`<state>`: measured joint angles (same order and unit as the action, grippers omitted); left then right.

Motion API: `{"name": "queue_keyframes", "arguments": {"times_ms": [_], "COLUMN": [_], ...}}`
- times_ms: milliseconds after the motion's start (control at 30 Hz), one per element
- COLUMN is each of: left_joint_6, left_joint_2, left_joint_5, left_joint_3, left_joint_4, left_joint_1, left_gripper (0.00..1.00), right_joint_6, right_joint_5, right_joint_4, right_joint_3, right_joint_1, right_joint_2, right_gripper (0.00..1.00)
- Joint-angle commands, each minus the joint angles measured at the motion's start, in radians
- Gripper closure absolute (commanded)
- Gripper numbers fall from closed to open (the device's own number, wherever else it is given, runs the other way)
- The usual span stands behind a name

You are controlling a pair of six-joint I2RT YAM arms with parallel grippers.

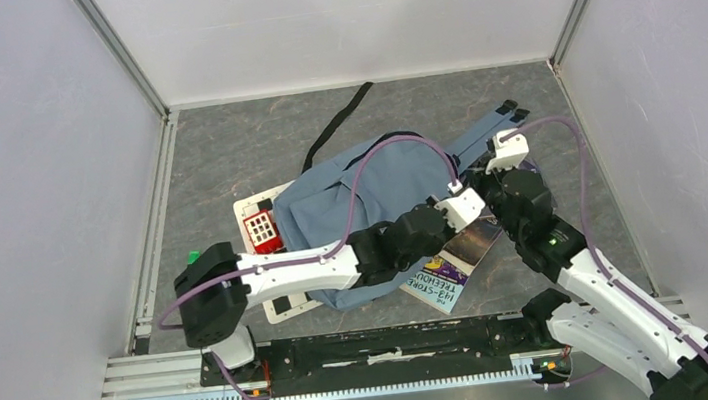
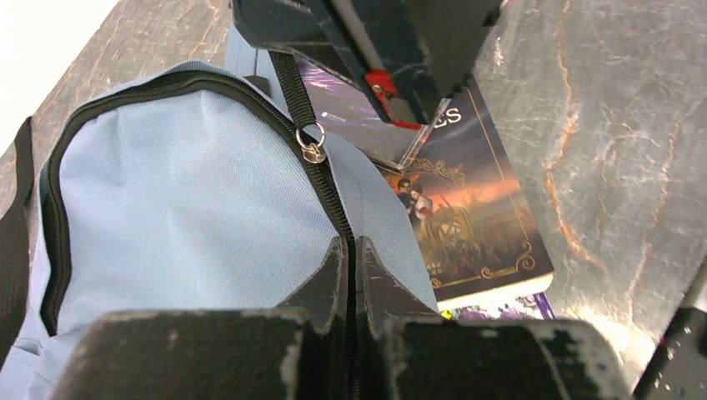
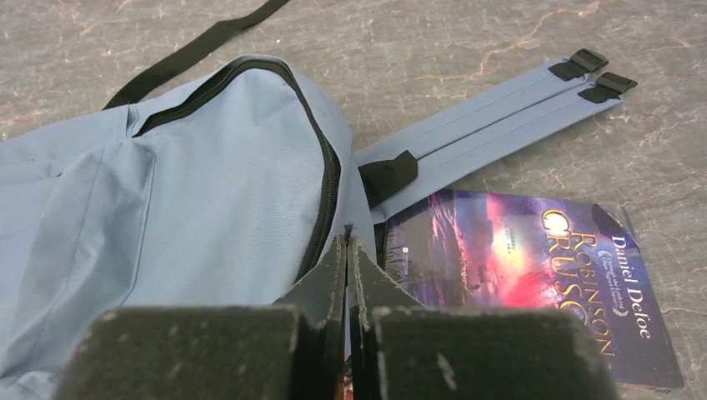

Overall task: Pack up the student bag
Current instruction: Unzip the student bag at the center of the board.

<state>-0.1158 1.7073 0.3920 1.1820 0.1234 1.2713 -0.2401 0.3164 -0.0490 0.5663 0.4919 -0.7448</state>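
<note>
Left pincer (image 2: 352,250) was clamped shut, and the black zip of the soft grey-blue fabric student bag (image 2: 167,208) ran in between its tips; whether it gripped cloth was unclear. Just beyond hung a small silver ring zip pull (image 2: 313,151). To its right lay a glossy purple paperback book (image 2: 467,217), partly covered by the closed right pincer (image 3: 348,243). Only the overhead view showed a red-and-white block (image 1: 262,231) behind the left pincer, too small to make out.
</note>
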Motion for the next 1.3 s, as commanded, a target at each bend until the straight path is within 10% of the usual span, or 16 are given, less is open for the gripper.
{"name": "queue_keyframes", "arguments": {"times_ms": [0,867,933,1000,1267], "left_joint_6": [-0.072,-0.011,0.014,0.054,0.286], "left_joint_2": [-0.120,-0.289,-0.289,-0.278,-0.163], "left_joint_5": [-0.141,-0.322,-0.279,-0.180,0.063], "left_joint_3": [-0.044,-0.133,-0.117,-0.063,0.091], "left_joint_4": [0.030,-0.229,-0.228,-0.250,-0.177], "left_joint_1": [0.017,0.018,0.019,0.021,0.025], "left_gripper": [0.98,0.98,0.81,0.39,0.02], "right_joint_6": [0.002,0.098,0.096,0.103,0.105], "right_joint_5": [0.009,-0.110,-0.167,-0.254,-0.313], "right_joint_4": [0.051,0.115,0.095,0.083,-0.021], "right_joint_3": [0.018,0.124,0.136,0.140,0.210], "right_joint_1": [-0.007,-0.088,-0.088,-0.088,-0.089], "right_joint_2": [-0.040,-0.263,-0.251,-0.227,-0.148], "right_gripper": [1.00,1.00,1.00,1.00,1.00]}}
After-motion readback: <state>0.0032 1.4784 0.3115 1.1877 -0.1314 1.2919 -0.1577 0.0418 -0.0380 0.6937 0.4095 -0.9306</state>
